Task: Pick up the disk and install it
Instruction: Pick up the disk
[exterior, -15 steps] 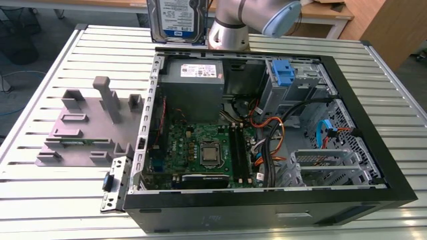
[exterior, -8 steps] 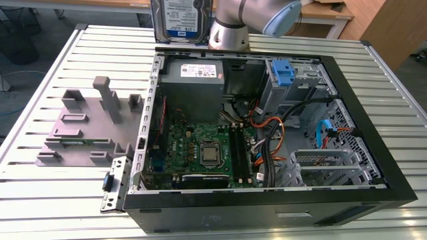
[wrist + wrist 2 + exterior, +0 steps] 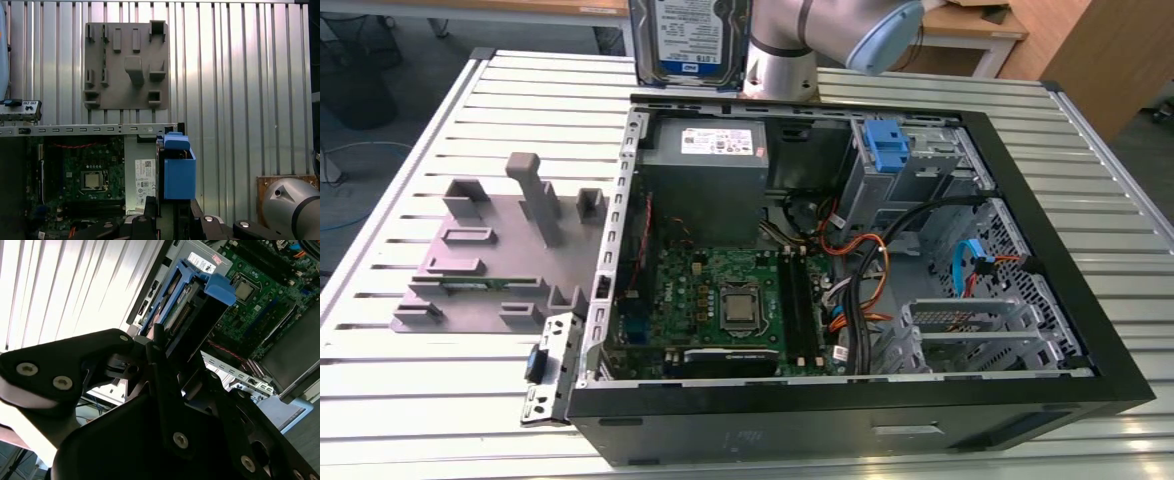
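The disk (image 3: 691, 40), a silver-grey drive with a white-and-blue label in a blue caddy, hangs upright above the far edge of the open computer case (image 3: 1067, 300). The arm (image 3: 781, 50) stands right beside it. In both wrist views my gripper (image 3: 162, 347) (image 3: 167, 212) is shut on the disk (image 3: 187, 302) (image 3: 177, 172). Its black fingers (image 3: 159, 342) clamp one end, and the blue end tab points away from the wrist. Below the held disk lie the case's rear wall and the slatted table.
Inside the case are a grey power-supply box (image 3: 707, 150), a motherboard (image 3: 727, 295), loose cables (image 3: 881, 270) and a blue bracket (image 3: 887, 150) in the drive bay. A grey fixture plate (image 3: 487, 255) with upright posts lies on the slatted table (image 3: 427, 390) at the exterior view's left.
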Robot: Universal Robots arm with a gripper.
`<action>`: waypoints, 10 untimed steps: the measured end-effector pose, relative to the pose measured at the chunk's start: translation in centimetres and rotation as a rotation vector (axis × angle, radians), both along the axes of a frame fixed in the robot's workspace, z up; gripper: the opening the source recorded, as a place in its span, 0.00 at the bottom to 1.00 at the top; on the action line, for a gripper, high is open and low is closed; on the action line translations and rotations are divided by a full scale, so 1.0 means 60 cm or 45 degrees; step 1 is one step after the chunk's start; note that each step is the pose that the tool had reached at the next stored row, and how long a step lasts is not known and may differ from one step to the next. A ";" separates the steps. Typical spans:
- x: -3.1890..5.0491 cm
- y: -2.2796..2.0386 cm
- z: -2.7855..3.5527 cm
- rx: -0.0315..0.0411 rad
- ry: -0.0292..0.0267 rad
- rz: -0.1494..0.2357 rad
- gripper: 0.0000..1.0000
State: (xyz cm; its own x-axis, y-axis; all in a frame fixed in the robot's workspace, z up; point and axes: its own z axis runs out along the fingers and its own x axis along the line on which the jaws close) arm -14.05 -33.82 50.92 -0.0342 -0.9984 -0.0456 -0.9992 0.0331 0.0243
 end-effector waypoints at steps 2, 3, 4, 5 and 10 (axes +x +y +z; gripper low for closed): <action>0.000 0.0000 0.000 0.0000 0.0000 0.000 0.35; 0.000 0.0000 0.000 0.0002 0.0000 0.000 0.35; 0.000 -0.0007 0.000 0.0003 0.0000 0.000 0.35; 0.000 -0.0017 0.000 0.0003 0.0001 0.000 0.35; 0.002 -0.0115 0.000 0.0003 0.0001 0.000 0.35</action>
State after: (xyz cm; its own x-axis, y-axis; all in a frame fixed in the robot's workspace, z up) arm -13.95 -34.50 50.90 -0.0340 -0.9984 -0.0458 -0.9992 0.0329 0.0244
